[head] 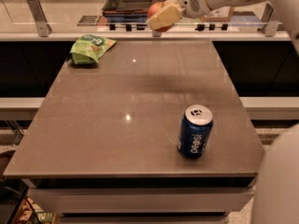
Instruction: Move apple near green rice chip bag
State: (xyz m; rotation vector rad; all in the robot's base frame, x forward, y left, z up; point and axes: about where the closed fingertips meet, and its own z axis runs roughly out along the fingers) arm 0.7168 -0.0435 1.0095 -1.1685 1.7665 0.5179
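Observation:
The red-orange apple (pixel 155 10) is held in my gripper (pixel 162 17), whose pale fingers are shut around it, high above the far middle of the grey table (pixel 117 125). The arm reaches in from the upper right. The light-green rice chip bag (pixel 89 48) lies on the table's far left corner, to the left of and below the gripper.
A blue Pepsi can (pixel 195 131) stands upright near the table's front right. A counter with a metal rail (pixel 93 29) and dark trays runs behind the table. A pale rounded part of the robot (pixel 278 181) fills the lower right corner.

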